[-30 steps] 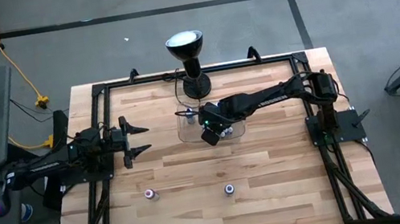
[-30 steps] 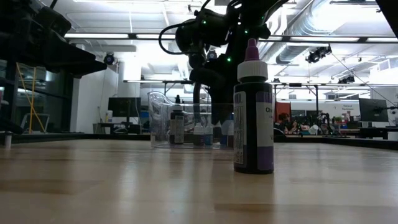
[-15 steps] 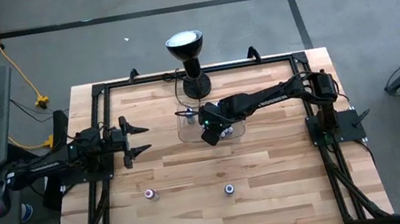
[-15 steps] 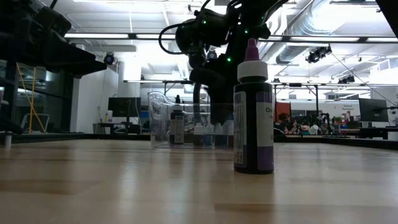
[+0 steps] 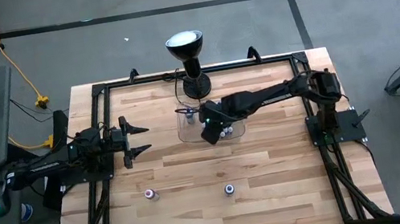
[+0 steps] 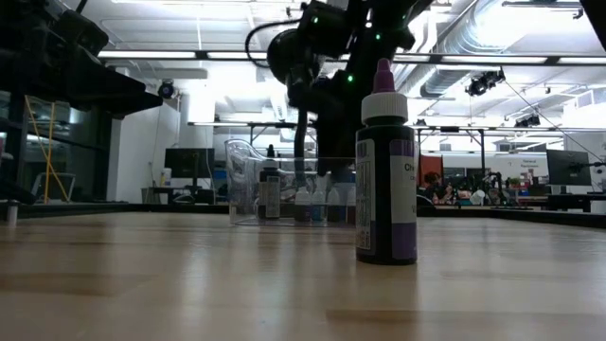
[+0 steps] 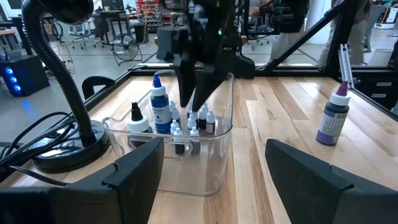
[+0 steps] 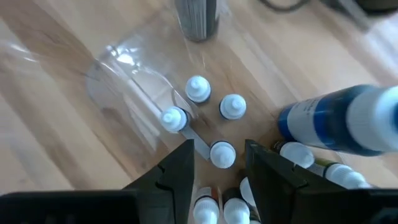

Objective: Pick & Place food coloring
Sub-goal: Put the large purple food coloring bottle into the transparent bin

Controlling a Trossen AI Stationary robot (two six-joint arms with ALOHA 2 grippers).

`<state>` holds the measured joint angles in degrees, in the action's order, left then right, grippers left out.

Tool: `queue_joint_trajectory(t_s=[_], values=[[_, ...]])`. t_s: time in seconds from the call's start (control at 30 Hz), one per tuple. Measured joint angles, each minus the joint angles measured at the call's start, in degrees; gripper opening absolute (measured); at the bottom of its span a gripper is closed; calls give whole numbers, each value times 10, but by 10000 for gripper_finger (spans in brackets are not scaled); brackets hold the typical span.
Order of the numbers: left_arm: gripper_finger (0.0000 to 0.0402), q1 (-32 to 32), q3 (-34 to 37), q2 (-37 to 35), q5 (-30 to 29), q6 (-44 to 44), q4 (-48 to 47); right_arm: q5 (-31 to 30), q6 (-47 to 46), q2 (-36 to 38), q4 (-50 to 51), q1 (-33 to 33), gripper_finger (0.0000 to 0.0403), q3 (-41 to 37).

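The small food coloring bottles (image 8: 222, 154) stand upright on their bases in a clear plastic tray (image 5: 187, 130) near the lamp, beside a larger blue bottle (image 8: 348, 121). My right gripper (image 8: 219, 177) hangs open over the tray, pointing down, its fingers either side of one white-capped bottle without touching it. It also shows in the left wrist view (image 7: 198, 93) and the high view (image 5: 212, 133). My left gripper (image 5: 139, 138) waits open at the table's left side, facing the tray (image 7: 214, 155). A purple bottle (image 6: 385, 180) stands upright on the table.
A black lamp (image 5: 189, 65) stands just beyond the tray, its cord beside it. Two bottles stand apart on the near half of the table (image 5: 149, 194) (image 5: 229, 189). A black frame (image 5: 99, 92) rims the table. Bare wood lies between the tray and these bottles.
My right gripper has opened a little wider over the tray. The bottles in the tray stay standing. The left arm has kept still.
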<state>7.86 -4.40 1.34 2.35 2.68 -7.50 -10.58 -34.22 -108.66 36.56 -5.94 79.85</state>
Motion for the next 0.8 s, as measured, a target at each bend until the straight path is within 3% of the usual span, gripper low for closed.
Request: queue_joint_trajectory(t_s=[0.33, 0.57, 0.8], values=[[278, 0, 0, 0, 0, 0, 0, -4, 33, 83, 1, 32, 131, 0], [278, 0, 0, 0, 0, 0, 0, -35, 47, 141, 12, 90, 131, 0], [278, 0, 0, 0, 0, 0, 0, -27, 35, 176, 51, 147, 131, 0]])
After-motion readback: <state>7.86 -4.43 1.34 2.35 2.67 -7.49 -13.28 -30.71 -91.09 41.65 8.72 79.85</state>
